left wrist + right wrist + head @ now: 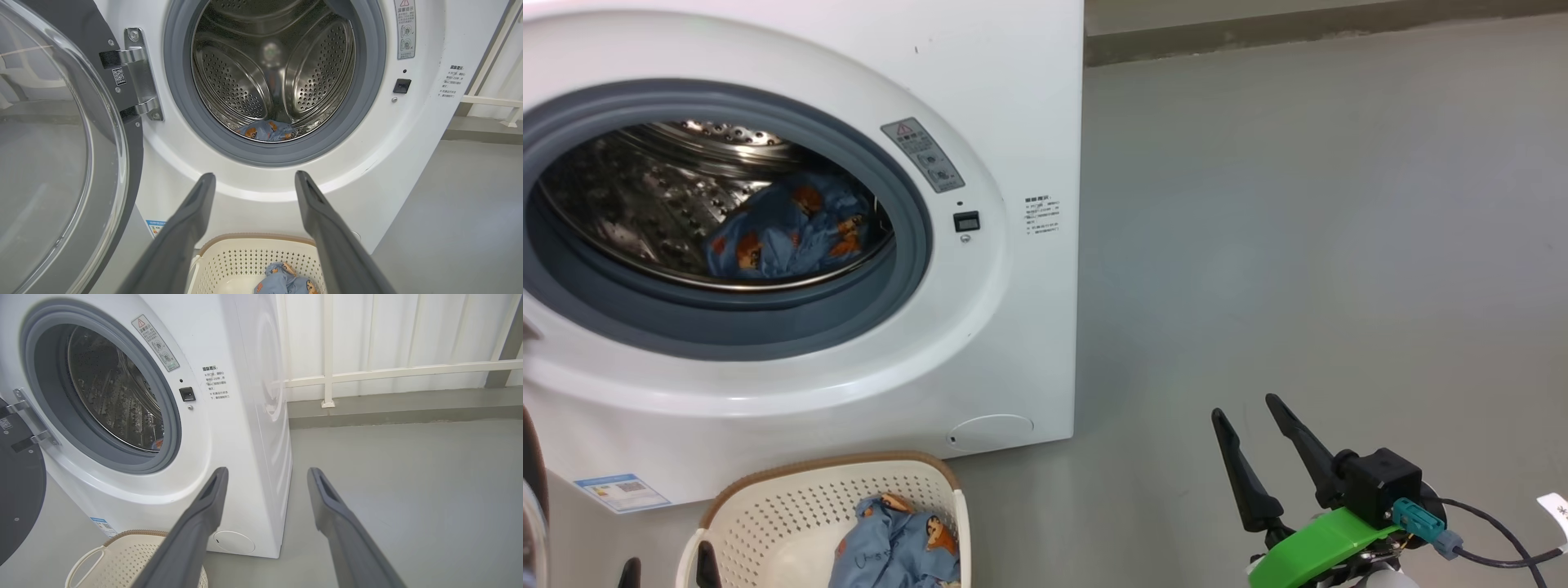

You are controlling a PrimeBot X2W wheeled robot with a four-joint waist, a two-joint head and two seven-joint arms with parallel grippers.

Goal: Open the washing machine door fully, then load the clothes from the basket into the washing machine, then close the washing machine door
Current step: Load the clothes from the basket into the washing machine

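your left gripper (254,175) stood wide and empty; the clothes (284,279) lay in the basket (253,239) just below its fingertips, far nearer it than your right gripper (1245,406), also wide.

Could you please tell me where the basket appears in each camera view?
Head view: the basket is at the bottom edge, left of centre, below the washing machine.
Left wrist view: the basket is at bottom centre, framed by the left gripper.
Right wrist view: the basket is bottom left, partly behind the right gripper.
Shared landmark: the black latch slot on the machine's front.
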